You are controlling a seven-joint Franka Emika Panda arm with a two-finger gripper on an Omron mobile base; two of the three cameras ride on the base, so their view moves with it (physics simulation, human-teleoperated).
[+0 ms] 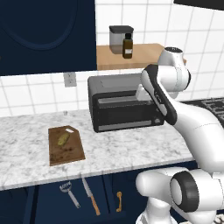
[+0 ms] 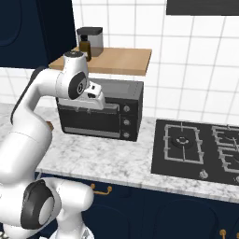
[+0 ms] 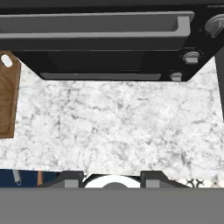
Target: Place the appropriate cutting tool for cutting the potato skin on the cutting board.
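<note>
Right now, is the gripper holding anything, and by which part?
Nothing is held. The gripper hangs open over bare marble counter; the small silver-grey Y-head peeler lies untouched below the counter edge.

a: how many things are on the counter?
b: one cutting board [image 1: 65,145], with one potato [image 1: 63,139] on it, and one toaster oven [image 1: 124,108].
a: and below the counter edge?
b: one peeler [image 1: 69,193] and one knife [image 1: 91,197].
a: on the shelf?
b: one bottle [image 1: 127,46] and one grey canister [image 1: 118,39].
</note>
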